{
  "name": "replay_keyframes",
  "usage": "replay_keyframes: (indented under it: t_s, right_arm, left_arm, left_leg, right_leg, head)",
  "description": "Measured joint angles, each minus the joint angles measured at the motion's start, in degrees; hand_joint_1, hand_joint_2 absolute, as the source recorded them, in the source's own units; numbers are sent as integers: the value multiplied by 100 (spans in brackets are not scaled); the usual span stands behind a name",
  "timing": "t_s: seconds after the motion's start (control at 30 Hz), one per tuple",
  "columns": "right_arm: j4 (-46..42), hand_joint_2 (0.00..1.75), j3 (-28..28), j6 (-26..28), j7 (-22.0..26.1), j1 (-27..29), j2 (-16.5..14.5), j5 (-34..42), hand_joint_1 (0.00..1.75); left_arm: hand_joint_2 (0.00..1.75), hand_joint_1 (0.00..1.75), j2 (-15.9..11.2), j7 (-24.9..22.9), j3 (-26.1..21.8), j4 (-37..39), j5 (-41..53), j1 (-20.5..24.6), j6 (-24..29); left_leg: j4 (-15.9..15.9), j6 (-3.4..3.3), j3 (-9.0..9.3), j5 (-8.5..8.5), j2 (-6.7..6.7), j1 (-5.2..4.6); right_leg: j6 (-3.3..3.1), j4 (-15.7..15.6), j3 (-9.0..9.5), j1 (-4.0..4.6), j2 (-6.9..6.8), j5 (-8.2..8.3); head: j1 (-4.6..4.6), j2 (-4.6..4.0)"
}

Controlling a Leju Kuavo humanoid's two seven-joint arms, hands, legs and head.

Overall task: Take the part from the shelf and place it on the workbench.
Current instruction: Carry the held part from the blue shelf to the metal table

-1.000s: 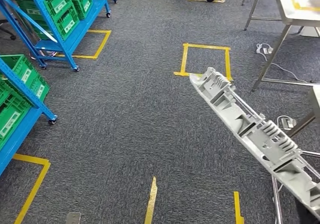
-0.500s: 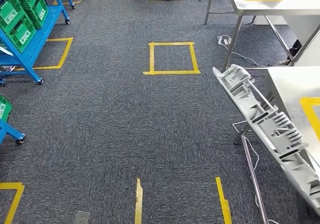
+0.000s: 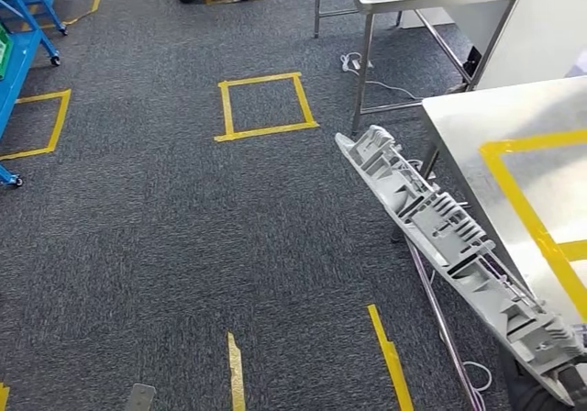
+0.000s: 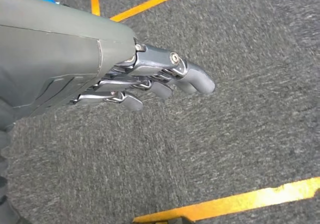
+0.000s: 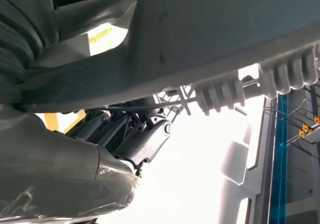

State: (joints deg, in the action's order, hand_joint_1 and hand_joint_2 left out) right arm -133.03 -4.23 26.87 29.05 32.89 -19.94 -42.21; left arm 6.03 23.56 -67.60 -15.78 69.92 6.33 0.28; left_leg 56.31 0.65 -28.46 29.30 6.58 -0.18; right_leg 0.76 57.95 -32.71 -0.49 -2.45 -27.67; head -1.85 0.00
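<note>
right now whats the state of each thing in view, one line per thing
grey plastic part: held by the right hand, off the workbench, long end slanting out over the carpet
right hand: fingers curled under the part, gripping it
left hand: holds nothing, fingers extended over the carpet
workbench: bare steel near its edge, with a yellow tape outline, part not yet on it
blue shelf: standing at the far left, on castors

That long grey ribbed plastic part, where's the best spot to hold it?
Probably by one end, from underneath, as the right hand holds the long grey ribbed plastic part now: its smooth underside gives the fingers a flat face, while the open ribs face up.
</note>
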Motion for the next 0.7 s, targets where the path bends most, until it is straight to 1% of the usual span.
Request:
replay_keyframes:
  t_s: [0.03, 0.07, 0.1, 0.13, 0.17, 0.2, 0.23, 0.27, 0.3, 0.33, 0.37, 0.4, 0.43, 0.47, 0.5, 0.53, 0.57, 0.6, 0.63, 0.67, 0.7]
  right_arm:
    - [-3, 175, 30, 3, -5, -7, -2, -8, 175]
    - [-5, 175, 57, 5, -9, -20, -5, -20, 175]
    - [-7, 175, 84, 7, -12, -40, -10, -35, 175]
    - [-8, 175, 109, 8, -13, -65, -14, -56, 175]
    - [-8, 175, 132, 8, -14, -89, -16, -89, 175]
    - [-8, 175, 150, 10, -20, -107, -17, -131, 175]
    - [-8, 175, 162, 16, -28, -118, -17, -180, 175]
    - [-8, 175, 169, 29, -38, -122, -17, -234, 175]
    - [-10, 175, 173, 55, -47, -117, -17, -286, 175]
    - [-13, 175, 177, 96, -54, -102, -17, -332, 175]
    - [-17, 175, 185, 146, -58, -83, -17, -370, 175]
    - [-22, 175, 193, 200, -60, -64, -18, -397, 175]
    - [-26, 175, 201, 243, -63, -44, -19, -413, 175]
    - [-32, 175, 206, 274, -66, -26, -19, -425, 175]
    - [-42, 175, 208, 303, -67, -4, -20, -447, 175]
    - [-52, 175, 204, 356, -64, 21, -20, -488, 175]
    - [-62, 175, 199, 439, -51, 40, -20, -544, 175]
    - [-69, 175, 194, 534, -33, 53, -20, -601, 175]
    - [-71, 175, 190, 619, -16, 60, -20, -643, 175]
    - [-71, 175, 188, 668, -3, 59, -19, -664, 175]
    - [-71, 175, 187, 686, 2, 59, -19, -671, 175]
  left_arm:
    - [175, 0, -12, -2, 0, 1, -1, 9, 1]
    - [175, 0, -24, -1, 0, 1, -8, 12, 5]
    - [175, 0, -32, -1, 0, 1, -18, 6, 10]
    - [175, 0, -39, 0, 0, 3, -27, -6, 15]
    - [175, 0, -43, 0, -1, 4, -37, -20, 20]
    - [175, 0, -49, 0, -1, 6, -41, -29, 24]
    - [175, 0, -59, 0, -2, 8, -44, -30, 26]
    - [175, 0, -70, 0, -2, 8, -48, -24, 25]
    - [175, 0, -82, 0, -2, 8, -49, -14, 23]
    - [175, 0, -91, 1, -2, 8, -48, -5, 20]
    - [175, 0, -98, 1, -2, 8, -44, -1, 19]
    - [175, 0, -104, 2, -1, 8, -39, 2, 21]
    - [175, 0, -107, 2, -1, 8, -36, 4, 25]
    - [175, 0, -106, 3, 0, 8, -33, 9, 30]
    - [175, 0, -96, 5, 1, 9, -25, 18, 35]
    - [175, 0, -82, 9, 4, 12, -9, 28, 41]
    - [175, 0, -64, 15, 11, 14, 10, 38, 51]
    - [175, 0, -48, 21, 19, 17, 32, 42, 62]
    - [175, 0, -41, 26, 26, 19, 47, 44, 72]
    - [175, 0, -35, 28, 31, 19, 54, 41, 77]
    - [175, 0, -35, 28, 33, 19, 57, 39, 79]
  left_leg:
    - [56, 34, -18, 62, -99, 18]
    - [221, 60, -86, 189, -243, 33]
    - [505, 77, -213, 368, -412, 44]
    - [894, 76, -395, 567, -539, 48]
    - [1297, 70, -593, 730, -589, 48]
    - [1582, 60, -745, 795, -607, 48]
    - [1675, 41, -817, 738, -618, 46]
    - [1547, 13, -786, 572, -638, 43]
    - [1233, -23, -666, 333, -703, 38]
    - [850, -63, -513, 109, -847, 34]
    - [511, -96, -374, -43, -1000, 38]
    - [269, -113, -273, -114, -1123, 39]
    - [153, -120, -229, -115, -1188, 37]
    - [113, -122, -216, -100, -1156, 33]
    - [68, -130, -205, -104, -1083, 43]
    - [27, -146, -193, -125, -1009, 51]
    - [-16, -164, -177, -146, -928, 62]
    - [-55, -176, -164, -163, -848, 72]
    - [-61, -181, -158, -166, -796, 62]
    - [-62, -185, -158, -165, -762, 59]
    - [-62, -185, -159, -165, -748, 56]
  right_leg:
    - [-43, -8, -4, -2, 53, 10]
    - [-85, -20, -6, -9, 111, 25]
    - [-121, -29, -8, -13, 172, 37]
    - [-145, -29, -16, -5, 243, 43]
    - [-163, -28, -22, 7, 322, 48]
    - [-173, -28, -23, 21, 406, 53]
    - [-177, -27, -20, 35, 493, 56]
    - [-179, -26, -14, 46, 579, 58]
    - [-177, -26, -7, 52, 662, 61]
    - [-171, -26, -5, 53, 737, 64]
    - [-161, -15, -12, 58, 809, 66]
    - [-142, -4, -35, 54, 874, 74]
    - [-116, 5, -66, 46, 940, 86]
    - [-81, 6, -96, 37, 1007, 102]
    - [-47, 8, -137, 24, 1062, 112]
    - [-18, 36, -177, 28, 1015, 89]
    - [8, 145, -248, 37, 885, 6]
    - [26, 333, -350, 46, 716, -120]
    - [39, 509, -432, 54, 540, -238]
    - [49, 659, -503, 51, 452, -329]
    - [52, 731, -536, 50, 428, -366]
  head:
    - [6, 0]
    - [14, 0]
    - [25, 0]
    - [33, 0]
    - [36, 0]
    - [36, 0]
    - [36, 0]
    - [35, 0]
    - [35, 0]
    - [35, 0]
    - [32, 0]
    - [34, 0]
    - [31, 0]
    - [32, 0]
    - [33, 0]
    - [26, 0]
    - [8, 0]
    - [-16, 0]
    - [-37, 0]
    - [-55, 0]
    - [-58, 0]
